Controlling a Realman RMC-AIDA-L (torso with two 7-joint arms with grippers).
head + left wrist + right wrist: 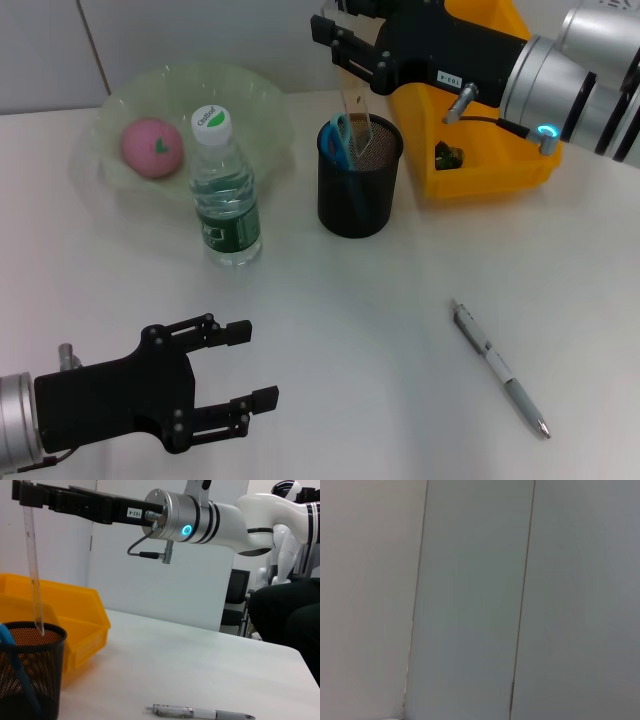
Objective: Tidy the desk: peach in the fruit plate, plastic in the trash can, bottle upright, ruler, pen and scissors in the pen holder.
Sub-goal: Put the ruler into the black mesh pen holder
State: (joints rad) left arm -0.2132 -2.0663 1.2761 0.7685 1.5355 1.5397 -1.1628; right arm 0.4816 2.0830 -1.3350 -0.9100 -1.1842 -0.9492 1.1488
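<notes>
— What is the right end effector [345, 45] doing?
— It pinches the ruler [354, 110] by its top, straight above the pen holder [359, 177]; the ruler's lower tip sits just inside the rim, beside blue scissors [338, 138].
— What surrounds the pen holder?
— The yellow bin [480, 120] just behind it, the upright bottle [223, 190] beside it, the peach [152, 147] in the fruit plate [260, 110] beyond. The pen [498, 367] lies on the table [380, 330], nearer the robot.
— The left end effector [245, 368]?
— Spread wide, hovering well clear of the pen holder.
</notes>
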